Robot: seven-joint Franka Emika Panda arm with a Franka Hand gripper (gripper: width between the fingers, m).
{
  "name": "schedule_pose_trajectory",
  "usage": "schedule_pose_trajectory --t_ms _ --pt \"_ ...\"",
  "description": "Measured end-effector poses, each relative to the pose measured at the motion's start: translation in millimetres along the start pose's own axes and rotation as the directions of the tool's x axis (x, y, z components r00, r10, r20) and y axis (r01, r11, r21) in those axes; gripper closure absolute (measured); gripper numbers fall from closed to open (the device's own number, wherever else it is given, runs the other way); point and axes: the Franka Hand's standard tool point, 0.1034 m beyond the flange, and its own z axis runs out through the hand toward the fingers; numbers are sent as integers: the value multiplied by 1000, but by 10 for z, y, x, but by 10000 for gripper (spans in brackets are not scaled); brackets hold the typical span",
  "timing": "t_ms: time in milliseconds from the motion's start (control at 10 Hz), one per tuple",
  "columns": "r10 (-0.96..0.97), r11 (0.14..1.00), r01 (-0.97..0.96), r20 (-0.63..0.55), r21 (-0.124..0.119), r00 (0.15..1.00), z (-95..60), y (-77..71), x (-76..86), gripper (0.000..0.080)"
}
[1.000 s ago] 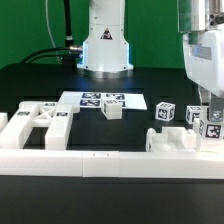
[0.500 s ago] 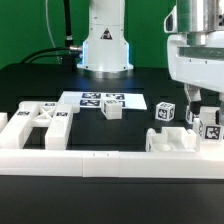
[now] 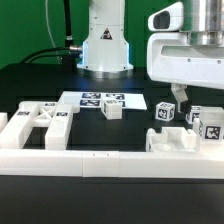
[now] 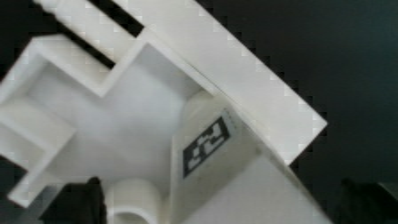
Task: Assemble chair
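The robot's claw point(image 3: 197, 99) is hanging with its jaws spread wide, gripping nothing and touching nothing. One dark finger point(image 3: 180, 97) is showing beneath the big white hand, with bare space under it. The arm's base point(image 3: 105, 45) is standing behind the marker board point(image 3: 75, 98). The hand is hovering to the exterior view's right of that board, pointing straight down over a cluster of chair pieces. Below the claw and clear of it, a tagged block point(image 3: 209, 125) is sitting against a notched white piece point(image 3: 178, 142); whether it is resting on that piece cannot be told. A tagged cube point(image 3: 163, 112) is standing just off the board's right end in the exterior view. A small tagged block point(image 3: 113, 110) is resting at the board's near edge. A frame of two thick bars joined by a cross-brace point(image 3: 40, 122) is lying in front of the board's left end. A long white rail point(image 3: 90, 162) is running across the table, nearer the camera than the board. The wrist view is looking closely down on white chair parts, one bearing a black-and-white tag point(image 4: 206, 145).
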Motion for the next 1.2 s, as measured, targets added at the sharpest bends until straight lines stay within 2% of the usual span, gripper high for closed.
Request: schedule_pose_trajectory --t_ms 200,400,600,700,800,900,1000,1100,1200 --pt "-253 967 253 4 -23 968 23 -38 37 150" --pt "-348 937 348 14 -29 937 16 -54 38 150" --pt "-488 871 488 11 -61 873 8 -74 25 150" --pt "-519 853 519 11 -62 855 8 -79 21 150" --pt "-575 816 574 14 -62 818 13 -72 24 281" --pt "-566 822 566 14 -61 824 15 -72 23 281" --pt "-554 831 553 13 -61 833 15 -72 23 421" --pt "-544 837 543 12 -61 839 15 -72 23 514" --pt "-544 837 543 12 -61 839 15 -71 24 514"
